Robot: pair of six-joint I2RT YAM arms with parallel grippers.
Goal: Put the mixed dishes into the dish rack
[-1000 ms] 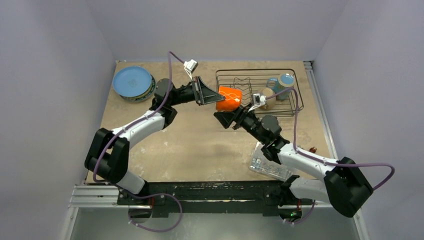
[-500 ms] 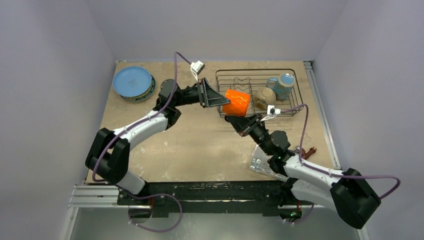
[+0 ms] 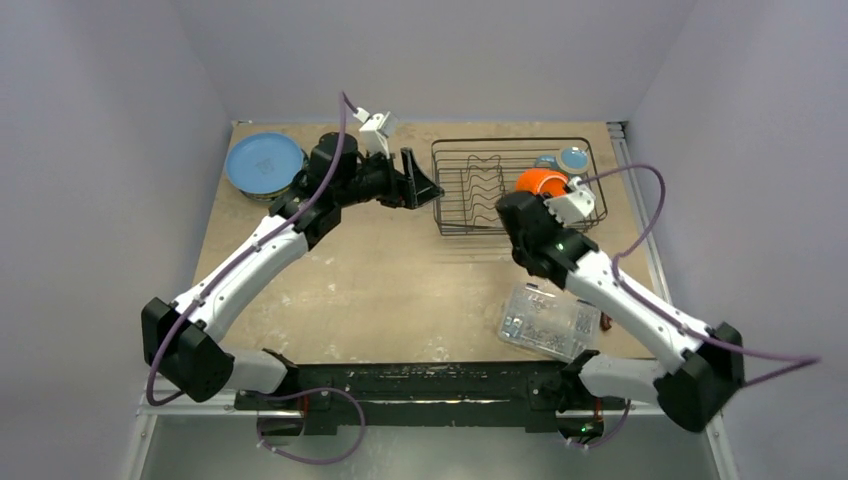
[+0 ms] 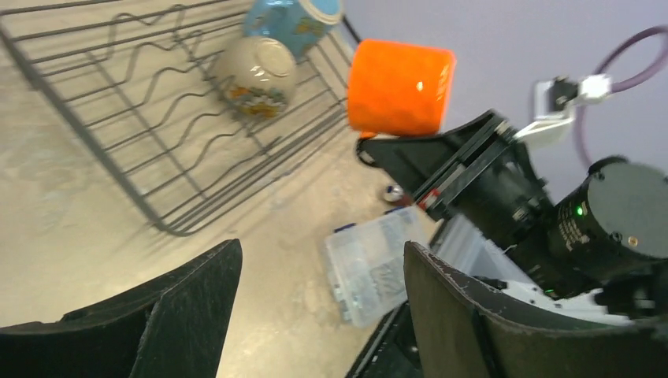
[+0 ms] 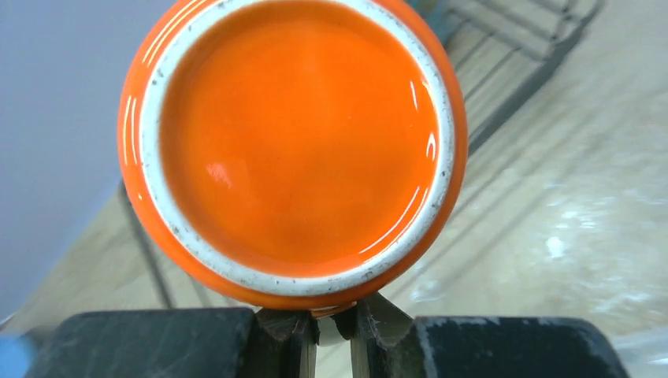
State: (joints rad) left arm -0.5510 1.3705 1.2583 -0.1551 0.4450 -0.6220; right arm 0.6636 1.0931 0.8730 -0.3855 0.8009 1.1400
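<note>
Right hand is pinched tight on the handle of the glossy orange cup, holding it up over the right end of the black wire dish rack. A white flower-print bowl and a light-blue mug already sit in there. Left hand is spread wide with nothing in it, just beside the rack's left side. Round blue plate sits at the worktop's far-left corner.
</note>
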